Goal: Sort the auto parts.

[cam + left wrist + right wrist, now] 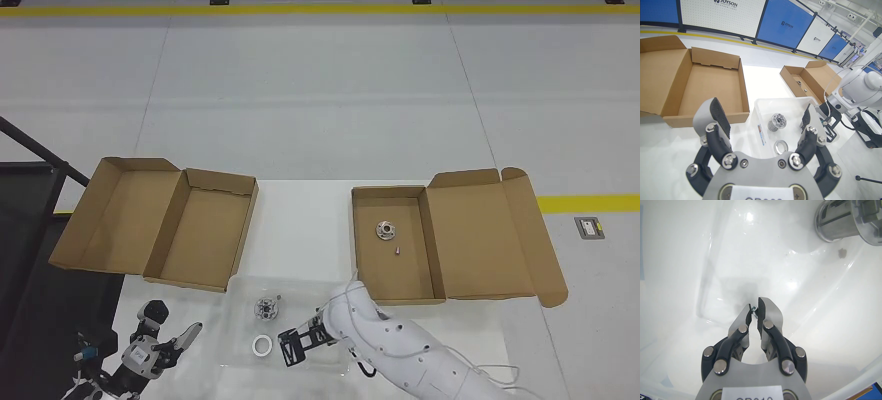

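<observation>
Tabletop bin (783, 99) holds hub (777, 122) and ring (780, 146); right claw (754, 303) pinches screw (754, 308).

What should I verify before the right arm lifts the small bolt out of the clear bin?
1. The right claw is shut on the small bolt: ok.
2. Grip is firm, with the bolt at the very tip: cannot tell.
3. The left claw is open, outside the bin: ok.
4. The hub and ring lie apart from the right claw: ok.
5. The right box is open, with a hub and a small bolt inside: ok.
</observation>
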{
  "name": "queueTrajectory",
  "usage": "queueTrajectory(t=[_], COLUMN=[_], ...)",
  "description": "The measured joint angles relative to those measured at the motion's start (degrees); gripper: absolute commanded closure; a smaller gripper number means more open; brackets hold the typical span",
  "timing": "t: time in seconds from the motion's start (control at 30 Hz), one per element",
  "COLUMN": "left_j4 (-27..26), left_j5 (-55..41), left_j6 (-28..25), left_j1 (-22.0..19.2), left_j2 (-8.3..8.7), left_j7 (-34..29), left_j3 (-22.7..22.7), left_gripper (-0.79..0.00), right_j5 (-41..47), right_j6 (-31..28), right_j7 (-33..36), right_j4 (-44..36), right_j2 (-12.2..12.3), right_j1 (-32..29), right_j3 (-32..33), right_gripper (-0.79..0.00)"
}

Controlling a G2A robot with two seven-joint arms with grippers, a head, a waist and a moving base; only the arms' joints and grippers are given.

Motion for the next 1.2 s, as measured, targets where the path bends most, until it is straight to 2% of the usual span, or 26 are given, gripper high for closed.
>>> queueTrajectory(t=[0.2,0.4,0.6,0.73,0.83,0.93,1.0,1.2], left_j4=[0.00,0.00,0.00,0.00,0.00,0.00,0.00,0.00], left_j5=[0.00,0.00,0.00,0.00,0.00,0.00,0.00,0.00], left_j6=[0.00,0.00,0.00,0.00,0.00,0.00,0.00,0.00], left_j1=[0.00,0.00,0.00,0.00,0.00,0.00,0.00,0.00], left_j2=[0.00,0.00,0.00,0.00,0.00,0.00,0.00,0.00], left_j7=[0.00,0.00,0.00,0.00,0.00,0.00,0.00,0.00], left_j3=[0.00,0.00,0.00,0.00,0.00,0.00,0.00,0.00], left_gripper=[-0.785,-0.785,-0.785,-0.785,-0.785,-0.785,-0.785,-0.785], right_j5=[-0.79,-3.38,-9.85,-14.46,-15.80,-17.05,-17.56,-17.52], right_j6=[0.39,2.93,6.09,7.02,9.38,10.06,9.88,9.86], right_j7=[-1.40,-7.79,-21.68,-34.60,-46.26,-56.91,-59.18,-58.54], right_j4=[-2.42,-7.91,-19.97,-28.76,-31.37,-30.51,-29.85,-29.88], right_j2=[0.93,3.38,8.17,11.32,13.03,14.20,14.41,14.37], right_j1=[-1.08,-4.15,-12.67,-19.95,-24.47,-26.98,-27.19,-27.12], right_j3=[2.26,7.49,17.95,25.69,31.12,34.51,35.08,34.99], right_gripper=[0.000,0.000,0.000,0.000,0.000,0.000,0.000,0.000])
